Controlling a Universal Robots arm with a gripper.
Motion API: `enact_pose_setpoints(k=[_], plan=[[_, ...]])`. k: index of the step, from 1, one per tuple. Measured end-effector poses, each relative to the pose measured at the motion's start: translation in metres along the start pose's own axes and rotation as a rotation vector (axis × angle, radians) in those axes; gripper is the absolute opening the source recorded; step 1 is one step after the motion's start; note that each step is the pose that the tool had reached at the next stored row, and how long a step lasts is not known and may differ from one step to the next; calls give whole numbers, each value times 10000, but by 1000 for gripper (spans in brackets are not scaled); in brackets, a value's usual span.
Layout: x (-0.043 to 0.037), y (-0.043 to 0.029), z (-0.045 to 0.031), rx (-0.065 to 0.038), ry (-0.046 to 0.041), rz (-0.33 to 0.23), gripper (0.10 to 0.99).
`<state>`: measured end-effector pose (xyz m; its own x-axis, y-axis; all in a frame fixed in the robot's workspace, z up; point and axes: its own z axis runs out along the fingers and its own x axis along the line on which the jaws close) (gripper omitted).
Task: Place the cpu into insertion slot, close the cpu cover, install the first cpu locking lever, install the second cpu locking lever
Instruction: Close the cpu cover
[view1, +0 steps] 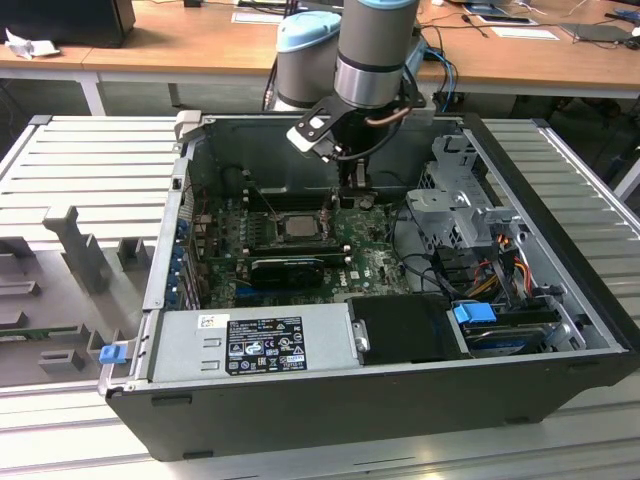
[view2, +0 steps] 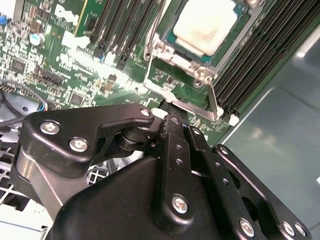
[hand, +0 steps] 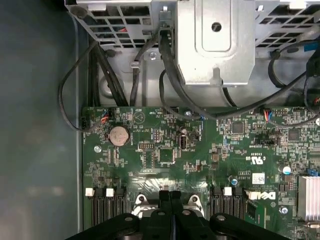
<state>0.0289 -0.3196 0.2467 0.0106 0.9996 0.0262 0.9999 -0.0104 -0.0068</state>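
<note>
Inside an open computer case (view1: 560, 230) lying on a slatted metal table (view1: 90, 160), the arm reaches straight down to the green motherboard (view1: 375, 262). The gripper (view1: 352, 190) hangs just beside the insertion slot (view1: 320, 225), on its side towards the exterior view's right. The cpu (view1: 298, 225) sits in that slot, pale face up.

At the case's near edge, the grey power supply (view1: 180, 345) carries a black label (view1: 265, 345) and a small white sticker (view1: 212, 322), both printed.

In the second wrist view the cpu (view2: 205, 25) lies flat with the cpu cover (view2: 186, 59) framing it. A thin locking lever (view2: 214, 97) runs along the socket's side. The gripper (view2: 181, 125) has its tips at that lever's end. White lettering (view2: 67, 15) marks the board there.

In the first wrist view the gripper (hand: 170, 192) has its two black fingers (hand: 164, 196) pressed together, with nothing visible between them. Beyond lie a round coin battery (hand: 119, 135), a white board sticker (hand: 258, 177) and a metal drive cage (hand: 215, 40) with black cables.
</note>
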Motion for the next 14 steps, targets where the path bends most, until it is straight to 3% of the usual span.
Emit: enact_pose_setpoints(k=[11, 14], plan=[[-3, -390, 11, -27, 4, -1, 106], [-6, -431, 51, -44, 2, -72, 106]])
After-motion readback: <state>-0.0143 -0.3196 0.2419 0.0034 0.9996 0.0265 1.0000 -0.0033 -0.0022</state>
